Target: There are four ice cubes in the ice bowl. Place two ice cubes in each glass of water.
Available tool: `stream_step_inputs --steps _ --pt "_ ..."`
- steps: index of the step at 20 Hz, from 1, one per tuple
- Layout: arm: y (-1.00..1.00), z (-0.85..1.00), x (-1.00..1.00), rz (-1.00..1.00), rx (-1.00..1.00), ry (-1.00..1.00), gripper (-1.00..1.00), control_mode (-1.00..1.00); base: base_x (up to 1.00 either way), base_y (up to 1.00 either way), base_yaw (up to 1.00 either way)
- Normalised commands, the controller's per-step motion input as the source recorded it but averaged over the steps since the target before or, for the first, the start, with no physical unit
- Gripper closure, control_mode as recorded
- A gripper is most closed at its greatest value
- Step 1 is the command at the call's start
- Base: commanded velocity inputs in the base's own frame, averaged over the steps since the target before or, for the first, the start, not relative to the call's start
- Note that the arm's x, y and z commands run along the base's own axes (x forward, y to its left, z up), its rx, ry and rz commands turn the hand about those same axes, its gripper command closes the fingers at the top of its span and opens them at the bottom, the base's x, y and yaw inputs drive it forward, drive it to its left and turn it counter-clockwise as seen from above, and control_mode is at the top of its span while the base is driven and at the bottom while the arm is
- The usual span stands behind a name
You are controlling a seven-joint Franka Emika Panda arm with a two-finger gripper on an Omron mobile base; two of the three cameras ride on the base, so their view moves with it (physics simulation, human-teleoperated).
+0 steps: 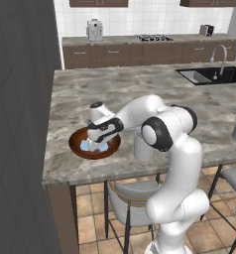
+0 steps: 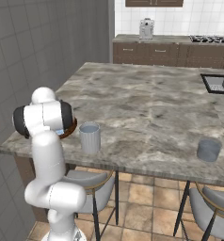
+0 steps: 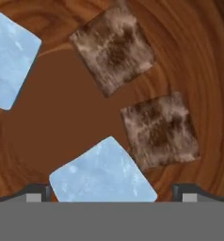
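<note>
Wooden ice bowl point(image 3: 198, 70) below, pale ice cube point(image 3: 102, 174) between spread-apart fingers point(image 3: 38, 192).

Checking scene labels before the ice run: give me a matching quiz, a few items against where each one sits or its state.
Items:
1. ice bowl
2. near glass
3. far glass
4. gripper

Places or states:
A. counter's front edge, far toward the sink side
B. open, down inside the bowl, straddling an ice cube
C. counter's corner nearest the grey wall
D. just beside the bowl

Pairs: 1-C, 2-D, 3-A, 4-B
</note>
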Motion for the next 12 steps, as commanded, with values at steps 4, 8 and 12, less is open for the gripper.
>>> stream_step_inputs --steps 4,8,12 --pt "0.0 -0.28 0.03 -0.03 0.0 0.0 -1.0 -1.0 0.0 0.0 0.0" --pt "0.0 -0.33 0.0 -0.05 0.0 0.0 -1.0 -1.0 0.0 0.0 0.0" --pt "0.0 -0.34 0.0 -0.06 0.0 0.0 1.0 -1.0 0.0 0.0 0.0"
